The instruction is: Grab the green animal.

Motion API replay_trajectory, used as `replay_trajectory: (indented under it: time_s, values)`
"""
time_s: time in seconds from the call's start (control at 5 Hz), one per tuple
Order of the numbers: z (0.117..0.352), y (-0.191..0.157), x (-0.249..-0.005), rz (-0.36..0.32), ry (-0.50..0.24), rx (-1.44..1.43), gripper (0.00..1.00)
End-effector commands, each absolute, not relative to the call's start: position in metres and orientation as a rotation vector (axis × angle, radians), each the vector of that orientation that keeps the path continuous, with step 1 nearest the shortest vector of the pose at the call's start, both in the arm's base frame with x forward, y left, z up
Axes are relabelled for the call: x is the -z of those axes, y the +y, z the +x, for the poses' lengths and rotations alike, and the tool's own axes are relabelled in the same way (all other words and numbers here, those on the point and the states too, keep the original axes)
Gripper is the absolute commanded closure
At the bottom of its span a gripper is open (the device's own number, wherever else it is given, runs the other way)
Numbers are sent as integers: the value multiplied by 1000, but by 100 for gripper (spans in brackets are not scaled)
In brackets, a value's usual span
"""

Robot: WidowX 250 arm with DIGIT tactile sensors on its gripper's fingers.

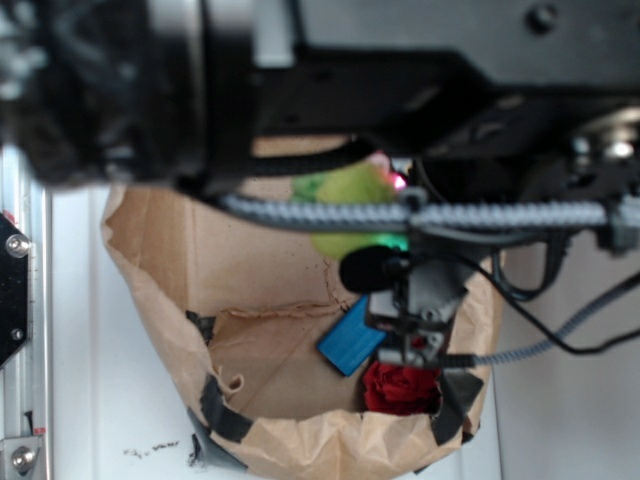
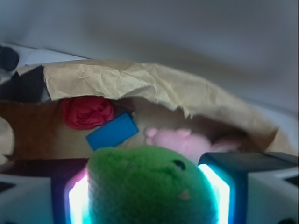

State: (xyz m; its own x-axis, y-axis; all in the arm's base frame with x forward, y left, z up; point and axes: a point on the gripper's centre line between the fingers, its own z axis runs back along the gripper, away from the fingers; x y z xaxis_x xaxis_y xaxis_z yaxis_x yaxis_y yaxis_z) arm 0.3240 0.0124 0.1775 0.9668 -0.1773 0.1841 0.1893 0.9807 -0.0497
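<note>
In the wrist view the tool grips the fuzzy green plush animal at 6 o'clock, its lit pads pressing both sides. Beyond lie a flat blue block, a pink plush animal, a crumpled red cloth and the torn brown paper bag's rim.

Green animal hangs above the paper bag.
</note>
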Motion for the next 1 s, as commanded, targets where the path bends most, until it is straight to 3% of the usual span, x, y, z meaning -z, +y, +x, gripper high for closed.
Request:
replay_trajectory:
  time_s: [0.0, 0.4, 0.8]
  values:
    - [307, 19, -194, 37, -335, -29, 100]
    - [300, 15, -195, 48, -360, 1, 100]
    - [305, 14, -194, 62, -334, 89, 100]
